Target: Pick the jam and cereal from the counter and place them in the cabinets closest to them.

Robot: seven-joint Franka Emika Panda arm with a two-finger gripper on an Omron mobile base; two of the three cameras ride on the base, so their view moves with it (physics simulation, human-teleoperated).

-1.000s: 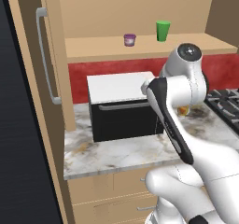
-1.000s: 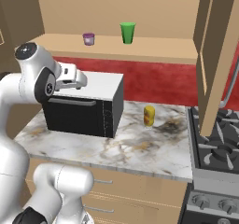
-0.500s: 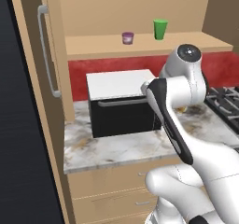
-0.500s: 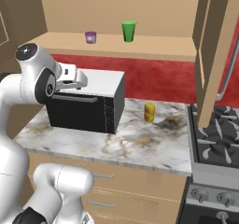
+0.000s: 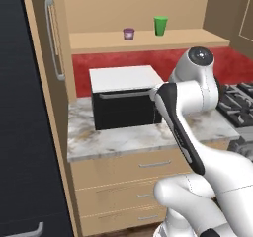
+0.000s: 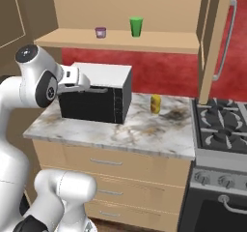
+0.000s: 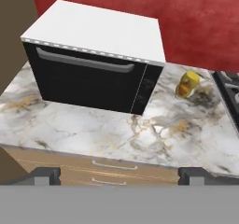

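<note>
The jam, a tiny purple jar, stands on the wooden shelf of the open cabinets, left of a green cup. My gripper hangs open and empty in front of the marble counter, well below the jam and facing the black microwave. Its fingertips stand far apart. The cereal is out of view.
The microwave takes up the counter's left part. A yellowish stacked round item stands to its right, near the stove. Open cabinet doors jut out on both sides. Drawers sit below.
The whole picture has shifted slightly, so the base has driven a little back from the counter. The jam and cup stay on the shelf. The gripper remains open.
</note>
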